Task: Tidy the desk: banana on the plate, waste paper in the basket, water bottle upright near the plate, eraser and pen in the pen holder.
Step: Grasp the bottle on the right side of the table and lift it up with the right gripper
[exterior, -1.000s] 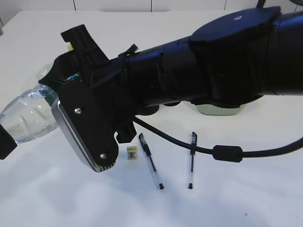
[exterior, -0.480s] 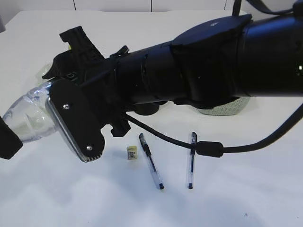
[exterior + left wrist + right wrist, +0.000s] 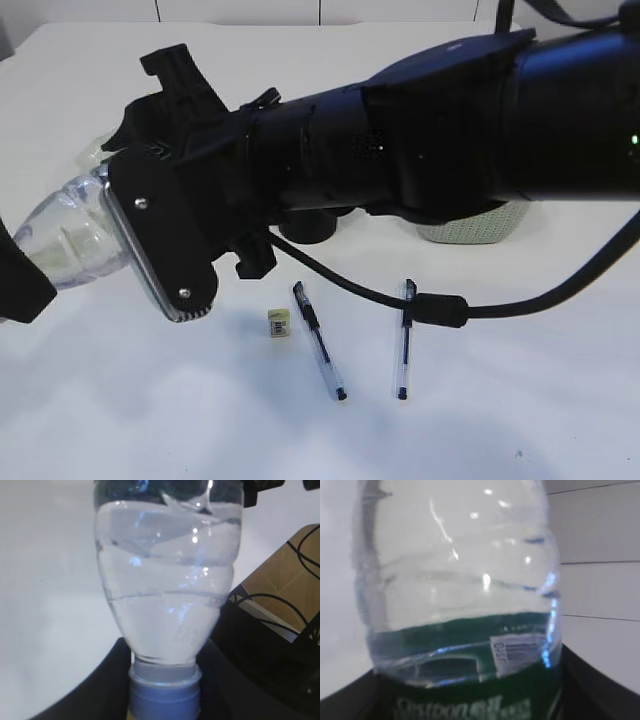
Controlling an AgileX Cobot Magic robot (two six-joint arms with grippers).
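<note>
The clear water bottle [image 3: 65,235] hangs tilted above the desk [image 3: 150,420] at the left, cap end lowest. My left gripper [image 3: 20,285] is shut on its capped neck; the left wrist view shows the cap [image 3: 165,692] wedged between the dark fingers [image 3: 100,685]. My right gripper [image 3: 150,110] reaches across and is shut on the green-labelled body [image 3: 470,700]. The eraser [image 3: 279,322] and two pens [image 3: 318,340] [image 3: 404,340] lie on the desk in front. A sliver of the plate [image 3: 92,152] shows behind the bottle. The banana and the waste paper are hidden.
The right arm [image 3: 420,130] spans the whole middle of the exterior view, its cable [image 3: 440,308] drooping over one pen. The basket [image 3: 470,228] peeks out beneath the arm. A black cup-like shape [image 3: 310,228], perhaps the pen holder, sits under it.
Both grippers have kept hold of the bottle. The right wrist has shifted sideways and turned, so the bottle tilts more steeply, and the left gripper has come further into view at the lower left.
</note>
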